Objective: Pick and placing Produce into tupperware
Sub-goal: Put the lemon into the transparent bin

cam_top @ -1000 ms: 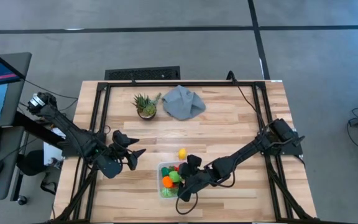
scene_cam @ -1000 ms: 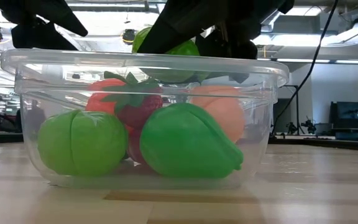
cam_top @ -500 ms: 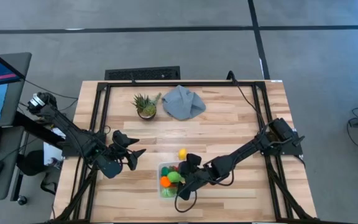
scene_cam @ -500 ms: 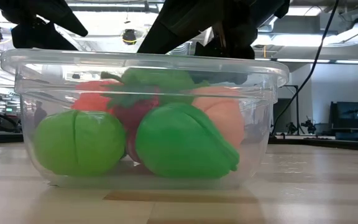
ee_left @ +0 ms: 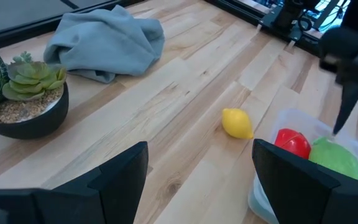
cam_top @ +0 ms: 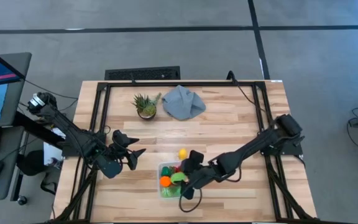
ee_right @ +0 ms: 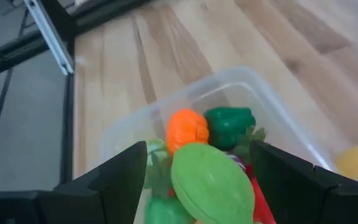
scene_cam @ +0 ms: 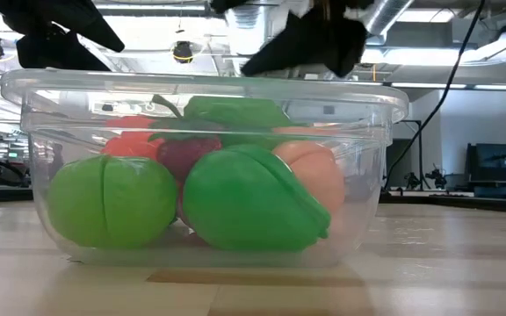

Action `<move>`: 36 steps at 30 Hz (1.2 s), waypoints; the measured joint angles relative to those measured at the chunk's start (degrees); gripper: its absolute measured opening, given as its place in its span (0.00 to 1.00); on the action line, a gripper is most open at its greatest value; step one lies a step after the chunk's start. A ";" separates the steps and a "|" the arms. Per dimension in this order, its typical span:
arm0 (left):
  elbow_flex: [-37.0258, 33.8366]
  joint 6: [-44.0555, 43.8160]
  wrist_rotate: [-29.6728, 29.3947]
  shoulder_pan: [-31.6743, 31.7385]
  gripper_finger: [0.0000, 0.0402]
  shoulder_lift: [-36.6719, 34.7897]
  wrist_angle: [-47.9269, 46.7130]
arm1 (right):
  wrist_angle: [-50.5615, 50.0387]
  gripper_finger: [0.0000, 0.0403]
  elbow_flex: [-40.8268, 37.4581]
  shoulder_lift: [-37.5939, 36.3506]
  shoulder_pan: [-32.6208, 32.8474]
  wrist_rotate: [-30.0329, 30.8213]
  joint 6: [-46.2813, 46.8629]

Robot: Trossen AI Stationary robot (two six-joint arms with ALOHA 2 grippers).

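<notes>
The clear tupperware (cam_top: 162,191) stands near the table's front edge and holds several toy produce pieces: a light green fruit (ee_right: 213,180) on top, an orange one (ee_right: 188,129), a dark green pepper (ee_right: 230,124) and red ones (scene_cam: 130,140). A yellow lemon (cam_top: 182,153) lies on the wood just behind the tupperware. My right gripper (cam_top: 190,182) hovers open over the tupperware's right side, its fingers on either side of the light green fruit without touching it. My left gripper (cam_top: 132,155) waits open, left of the tupperware.
A spiky potted plant (cam_top: 146,106) and a crumpled grey cloth (cam_top: 184,102) sit near the far edge. Black frame rails (cam_top: 98,118) run along the table's left and right sides. Bare wood lies between the lemon and the cloth.
My right gripper has let go of the light green fruit, which was above the tupperware's rim and has dropped onto the pile inside. The other pieces shifted slightly under it. The gripper has then risen a little above the rim.
</notes>
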 joint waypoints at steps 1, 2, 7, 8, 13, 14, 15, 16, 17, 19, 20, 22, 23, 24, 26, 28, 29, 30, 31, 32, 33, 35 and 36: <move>0.00 0.00 -0.04 0.00 0.69 -0.02 0.02 | -0.58 0.76 0.00 -0.82 -0.02 0.13 -0.40; 0.00 0.00 -0.02 0.00 0.69 -0.02 0.00 | -0.68 0.76 0.00 -1.49 -0.08 0.23 -0.94; 0.00 -0.03 -1.09 0.00 0.69 -0.02 0.05 | -9.12 0.76 0.04 -5.82 -0.59 5.09 -1.59; 0.00 -0.07 -1.24 0.00 0.69 -0.02 0.11 | -11.93 0.76 0.03 -6.54 -0.91 6.03 -1.61; 0.00 -1.14 -1.47 0.00 0.69 -0.02 0.09 | -23.02 0.76 0.00 -8.37 -4.82 7.39 -1.59; 0.00 -1.55 -1.49 0.00 0.69 -0.02 0.09 | -24.81 0.76 0.00 -8.39 -5.91 7.39 -1.63; 0.00 -1.91 -1.55 0.00 0.69 -0.02 0.09 | -26.40 0.76 0.00 -8.37 -6.98 7.30 -1.73; 0.00 -2.10 -1.55 0.00 0.69 -0.02 0.09 | -27.87 0.76 0.00 -8.37 -8.05 7.20 -2.39; 0.00 -2.40 -1.57 0.00 0.69 -0.02 0.09 | -28.99 0.76 0.00 -8.37 -9.06 6.71 -3.77; 0.01 -3.07 -1.54 0.00 0.69 -0.02 0.09 | -30.63 0.76 0.00 -8.37 -11.03 4.60 -8.87; 0.01 -3.45 -1.50 0.00 0.69 -0.02 0.09 | -31.22 0.76 -0.09 -8.37 -11.91 3.07 -12.82; 0.00 -3.99 -1.46 0.00 0.69 -0.02 0.09 | -32.57 0.76 -0.42 -8.37 -13.40 -0.57 -21.79; 0.02 -4.33 -1.44 0.00 0.69 -0.02 0.11 | -33.76 0.76 -0.45 -8.40 -14.08 -2.16 -26.44; 0.00 -4.81 -1.44 0.00 0.69 -0.02 0.09 | -34.96 0.75 -0.53 -8.78 -14.83 -3.74 -30.53; 0.00 -5.46 -1.44 0.00 0.69 -0.02 0.11 | -36.09 0.74 -0.51 -9.65 -16.42 -7.48 -38.03; 0.00 -5.94 -1.44 0.00 0.69 -0.02 0.11 | -36.98 0.72 -0.47 -10.62 -17.99 -10.81 -43.92; 0.00 -6.30 -1.44 0.00 0.69 -0.02 0.09 | -37.67 0.71 -0.52 -11.21 -18.72 -11.78 -46.55; 0.00 -6.54 -1.45 0.00 0.69 -0.02 0.06 | -37.70 0.70 -0.51 -11.78 -19.46 -12.41 -49.01; 0.00 -6.69 -1.54 0.00 0.69 -0.02 0.03 | -37.55 0.69 -0.49 -12.33 -20.17 -13.42 -51.26; 0.00 -6.74 -1.80 0.00 0.69 -0.02 0.05 | -37.51 0.68 -0.48 -12.75 -20.88 -14.86 -53.27; 0.00 -6.92 -2.25 0.00 0.69 -0.02 0.06 | -37.27 0.68 -0.48 -13.05 -21.55 -16.83 -55.13; 0.02 -7.14 -3.02 0.00 0.69 -0.02 0.00 | -36.92 0.67 -0.46 -13.20 -22.56 -20.64 -59.36; 0.00 -7.16 -3.38 0.00 0.69 -0.02 0.04 | -36.95 0.67 -0.46 -13.20 -22.85 -21.70 -61.87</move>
